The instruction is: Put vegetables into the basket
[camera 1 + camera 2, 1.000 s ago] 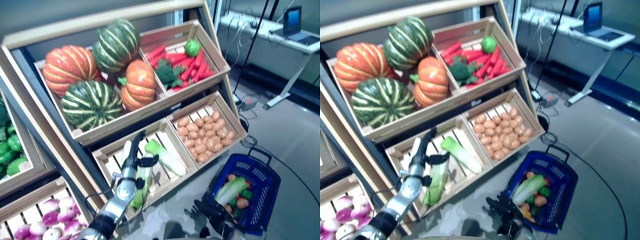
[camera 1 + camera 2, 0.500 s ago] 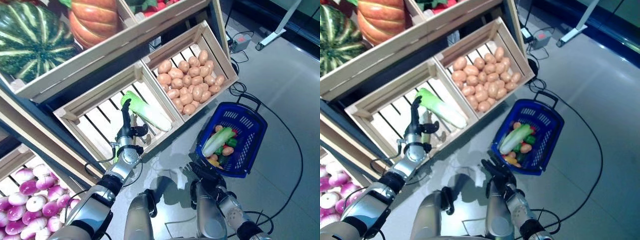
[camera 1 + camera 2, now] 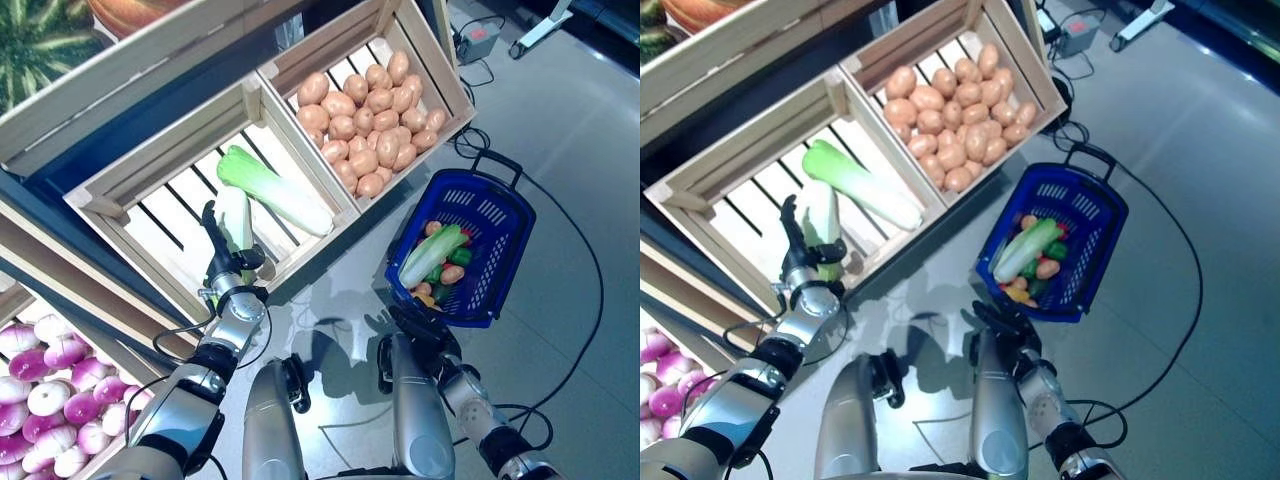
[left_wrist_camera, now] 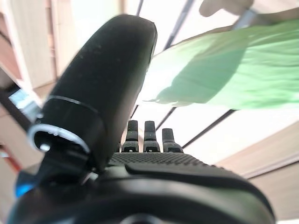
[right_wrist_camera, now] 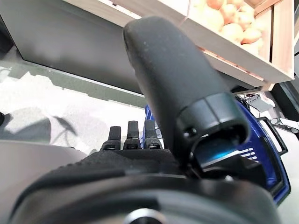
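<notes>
My left hand reaches over the front edge of the slatted wooden crate. Its fingers are straight and its thumb rests across a pale green cabbage that lies on the slats beside it. The left wrist view shows the straight fingers with green leaf past the thumb. A bigger cabbage lies further back in the same crate. The blue basket stands on the floor at the right and holds a cabbage and several small vegetables. My right hand hovers low, just short of the basket, open and empty.
A crate of potatoes sits right of the cabbage crate, above the basket. Purple-white turnips fill a bin at the lower left. A striped squash shows on the shelf above. Grey floor lies around the basket.
The camera has tilted further down, so most of the upper shelf has left the view. My left hand stays at the front of the cabbage crate, my right hand by the basket.
</notes>
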Controlling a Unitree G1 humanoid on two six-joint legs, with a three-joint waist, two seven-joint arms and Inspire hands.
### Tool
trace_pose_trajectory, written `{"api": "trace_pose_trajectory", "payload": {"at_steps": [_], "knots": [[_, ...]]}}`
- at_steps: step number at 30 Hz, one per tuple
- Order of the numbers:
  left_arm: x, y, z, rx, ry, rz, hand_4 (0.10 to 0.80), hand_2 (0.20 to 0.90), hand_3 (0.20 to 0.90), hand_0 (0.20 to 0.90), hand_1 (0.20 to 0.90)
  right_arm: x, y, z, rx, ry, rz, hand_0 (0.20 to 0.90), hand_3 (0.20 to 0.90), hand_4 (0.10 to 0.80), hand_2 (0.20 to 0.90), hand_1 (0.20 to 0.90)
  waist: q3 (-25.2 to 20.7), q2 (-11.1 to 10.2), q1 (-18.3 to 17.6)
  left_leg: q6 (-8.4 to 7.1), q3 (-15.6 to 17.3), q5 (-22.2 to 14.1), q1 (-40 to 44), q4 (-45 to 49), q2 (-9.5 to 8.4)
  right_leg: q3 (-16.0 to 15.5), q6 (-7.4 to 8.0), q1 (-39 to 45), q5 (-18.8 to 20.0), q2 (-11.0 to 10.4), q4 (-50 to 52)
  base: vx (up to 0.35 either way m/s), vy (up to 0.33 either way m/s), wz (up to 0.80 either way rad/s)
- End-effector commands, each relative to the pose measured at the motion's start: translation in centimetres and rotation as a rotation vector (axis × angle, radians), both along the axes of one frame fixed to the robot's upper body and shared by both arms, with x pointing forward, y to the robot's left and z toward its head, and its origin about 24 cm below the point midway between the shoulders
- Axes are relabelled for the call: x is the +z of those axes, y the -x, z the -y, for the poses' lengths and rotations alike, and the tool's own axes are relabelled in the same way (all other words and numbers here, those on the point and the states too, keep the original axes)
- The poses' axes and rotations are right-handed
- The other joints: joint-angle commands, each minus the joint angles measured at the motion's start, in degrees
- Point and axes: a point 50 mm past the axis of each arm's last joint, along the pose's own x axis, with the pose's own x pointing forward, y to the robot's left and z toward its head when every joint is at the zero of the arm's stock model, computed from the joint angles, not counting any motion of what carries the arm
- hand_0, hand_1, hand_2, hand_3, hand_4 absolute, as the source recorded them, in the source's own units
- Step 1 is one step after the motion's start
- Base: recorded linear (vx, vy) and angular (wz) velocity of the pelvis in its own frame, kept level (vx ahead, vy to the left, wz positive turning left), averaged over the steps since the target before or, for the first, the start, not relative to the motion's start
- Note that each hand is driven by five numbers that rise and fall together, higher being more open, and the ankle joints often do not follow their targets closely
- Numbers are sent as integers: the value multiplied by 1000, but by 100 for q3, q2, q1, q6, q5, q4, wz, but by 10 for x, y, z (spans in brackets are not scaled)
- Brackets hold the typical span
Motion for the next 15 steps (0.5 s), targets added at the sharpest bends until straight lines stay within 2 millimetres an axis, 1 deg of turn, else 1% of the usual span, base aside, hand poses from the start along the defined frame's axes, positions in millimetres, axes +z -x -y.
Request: {"api": "trace_pose_trajectory", "payload": {"at_steps": [1, 4, 5, 9, 10, 15], "knots": [[46, -16, -12, 76, -55, 180, 800, 900, 900, 900, 900, 15, -5, 5, -76, -33, 82, 900, 900, 800, 900, 900, -346, 52, 81, -331, -481, -466, -85, 259, 238, 228, 129, 201, 55, -426, -80, -68, 28, 7], [50, -16, -20, 116, -55, 187, 800, 900, 900, 900, 900, 18, -8, 9, -89, -22, 86, 900, 900, 800, 900, 900, -300, 54, 96, -334, -548, -513, -331, 436, 234, 262, 117, -53, -6, -418, 105, -63, 29, 4], [53, -16, -25, 139, -54, 185, 800, 900, 900, 900, 900, 19, -9, 11, -98, -15, 89, 900, 900, 800, 900, 900, -279, 56, 106, -339, -580, -532, -478, 528, 232, 272, 112, -202, -34, -407, 197, -50, 24, 2], [55, -19, -29, 134, -41, 165, 800, 900, 900, 900, 900, 23, -13, 14, -113, -16, 96, 900, 900, 800, 900, 900, -255, 46, 118, -350, -630, -548, -707, 650, 240, 286, 109, -421, -62, -381, 314, -58, 17, 4], [56, -21, -32, 132, -43, 136, 800, 900, 900, 900, 900, 24, -16, 16, -127, -16, 94, 900, 900, 800, 900, 900, -239, 40, 122, -359, -650, -552, -807, 694, 234, 295, 106, -529, -68, -367, 364, -58, 8, 1], [69, -27, -45, 152, -42, 110, 800, 900, 900, 900, 900, 32, -24, 21, -144, -25, 112, 900, 900, 800, 900, 900, -165, 8, 128, -376, -729, -589, -1248, 964, 259, 324, 79, -965, -117, -310, 634, -62, -3, 1]]}}
